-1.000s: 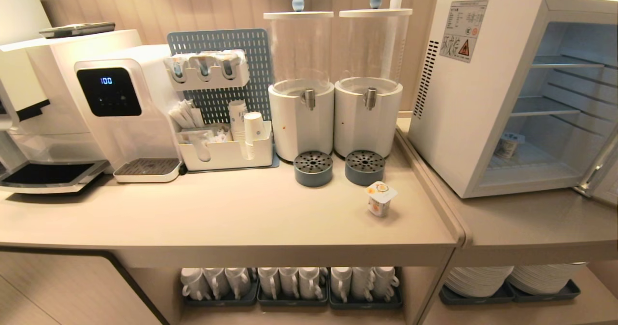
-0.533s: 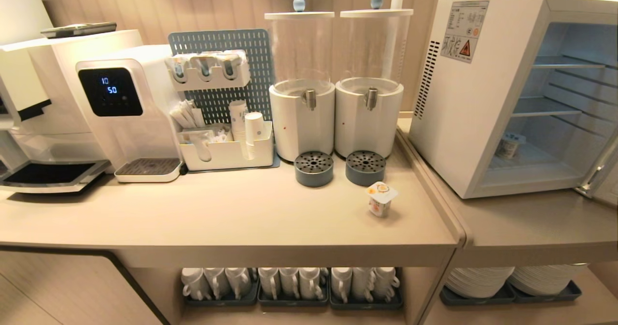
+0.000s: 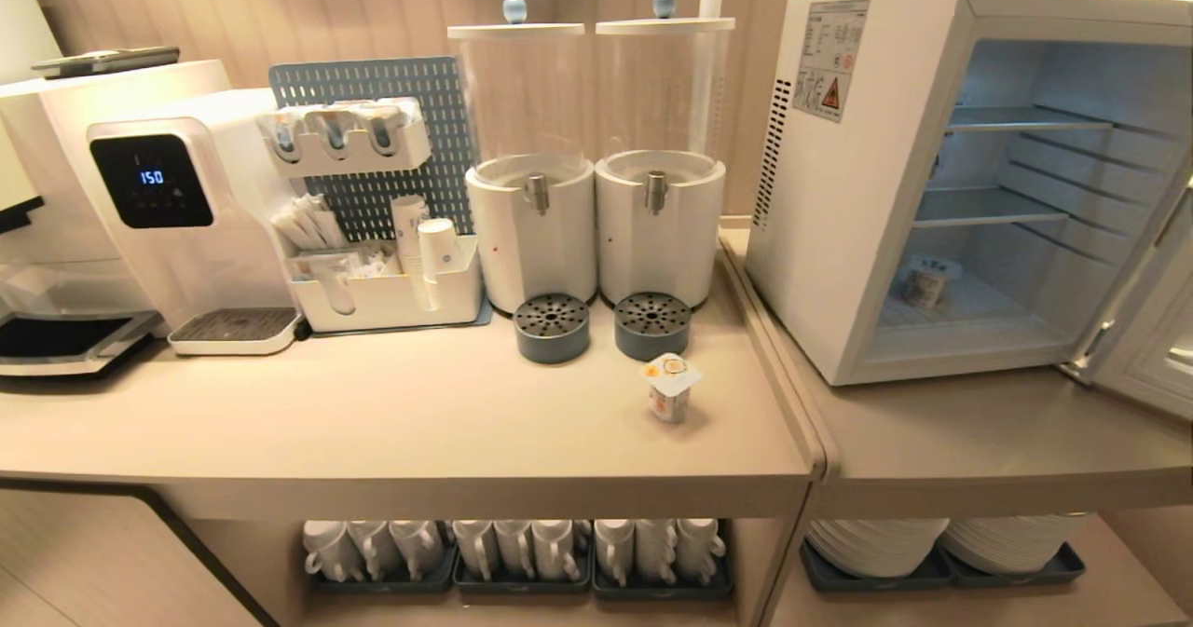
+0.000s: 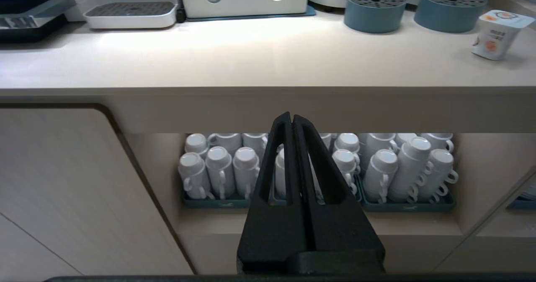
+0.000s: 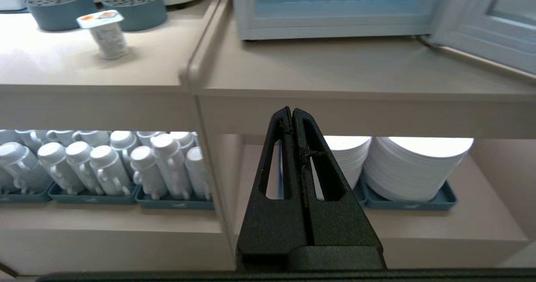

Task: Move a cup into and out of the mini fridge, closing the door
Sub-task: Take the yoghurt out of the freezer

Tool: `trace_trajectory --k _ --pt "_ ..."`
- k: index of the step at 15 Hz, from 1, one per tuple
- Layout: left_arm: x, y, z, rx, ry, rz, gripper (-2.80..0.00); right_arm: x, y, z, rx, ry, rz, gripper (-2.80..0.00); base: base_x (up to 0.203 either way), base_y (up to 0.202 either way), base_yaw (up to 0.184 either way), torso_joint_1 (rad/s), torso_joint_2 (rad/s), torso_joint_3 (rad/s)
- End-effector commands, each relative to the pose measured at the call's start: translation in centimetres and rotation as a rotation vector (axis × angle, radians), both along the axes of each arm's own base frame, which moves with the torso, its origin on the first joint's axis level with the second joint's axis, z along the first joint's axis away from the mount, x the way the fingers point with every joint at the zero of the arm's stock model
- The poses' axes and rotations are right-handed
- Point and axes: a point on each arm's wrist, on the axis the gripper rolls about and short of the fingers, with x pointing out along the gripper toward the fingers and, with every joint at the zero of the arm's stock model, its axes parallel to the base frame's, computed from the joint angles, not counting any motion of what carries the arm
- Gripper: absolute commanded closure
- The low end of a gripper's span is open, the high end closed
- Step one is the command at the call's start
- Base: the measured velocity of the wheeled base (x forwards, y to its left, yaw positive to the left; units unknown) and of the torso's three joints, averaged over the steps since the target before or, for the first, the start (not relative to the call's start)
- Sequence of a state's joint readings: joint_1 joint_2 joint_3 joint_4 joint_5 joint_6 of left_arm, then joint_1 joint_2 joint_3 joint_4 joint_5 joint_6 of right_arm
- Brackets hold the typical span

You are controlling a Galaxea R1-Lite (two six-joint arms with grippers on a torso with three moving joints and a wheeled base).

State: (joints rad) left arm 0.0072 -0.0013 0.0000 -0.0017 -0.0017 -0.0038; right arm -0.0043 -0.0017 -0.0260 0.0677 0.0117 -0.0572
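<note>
Plainly readable writing is scarce: the water dispenser [image 3: 177, 217] at the left shows "150" on its dark screen, and the mini fridge [image 3: 857, 189] carries a warning sticker [image 3: 829, 59] on its side with a red triangle and print too small for me to read. The fridge stands on the lower counter [image 3: 979, 431] at the right with the door [image 3: 1151, 329] swung wide open at the right edge of the head view, flat shelves showing inside and a small cup [image 3: 925, 282] sitting on its floor. Another yogurt cup [image 3: 669, 388] with an orange-printed foil lid stands upright on the beige counter [image 3: 373, 422], just in front of two round blue drip trays [image 3: 601, 326] under a pair of clear drink dispensers [image 3: 592, 152]. Behind runs a ribbed beige wall; a white organizer [image 3: 382, 282] with paper cups and a blue pegboard sits between the dispensers and the water machine. Below the counter, white mugs [image 3: 513, 548] fill blue trays, and stacks of white plates [image 3: 941, 543] sit under the fridge side. My left gripper [image 4: 292, 118] hangs low in front of the mug shelf with its fingers pressed together on nothing; my right gripper [image 5: 292, 112] hangs likewise before the plates, fingers together and empty. Since a second ago the whole head view has slid leftward, so the camera turned right, showing more of the fridge; the screen read "100" then.
</note>
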Motion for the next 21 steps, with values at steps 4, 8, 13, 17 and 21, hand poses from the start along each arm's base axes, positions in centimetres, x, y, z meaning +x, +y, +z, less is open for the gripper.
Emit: trace_trajectory --k 4,8,13,17,21 --pt "0.01 0.0 -0.05 -0.001 0.001 0.001 0.0 0.01 0.0 0.01 0.001 0.001 0.0 0.0 0.0 -0.195 -0.002 0.003 0.01 0.003" --pt "0.01 0.0 -0.05 -0.001 0.001 0.001 0.0 0.01 0.0 0.01 0.001 0.001 0.0 0.0 0.0 -0.195 -0.001 0.004 0.0 0.001" --pt "0.01 0.0 -0.05 -0.001 0.001 0.001 0.0 0.01 0.0 0.01 0.001 0.001 0.0 0.0 0.0 -0.196 0.001 0.003 0.0 0.002" --pt "0.01 0.0 -0.05 -0.001 0.001 0.001 0.0 0.01 0.0 0.01 0.001 0.001 0.0 0.0 0.0 -0.169 -0.001 0.003 0.0 0.002" --pt "0.01 0.0 -0.05 -0.001 0.001 0.001 0.0 0.01 0.0 0.01 0.001 0.001 0.0 0.0 0.0 -0.014 -0.001 0.001 0.0 0.001"
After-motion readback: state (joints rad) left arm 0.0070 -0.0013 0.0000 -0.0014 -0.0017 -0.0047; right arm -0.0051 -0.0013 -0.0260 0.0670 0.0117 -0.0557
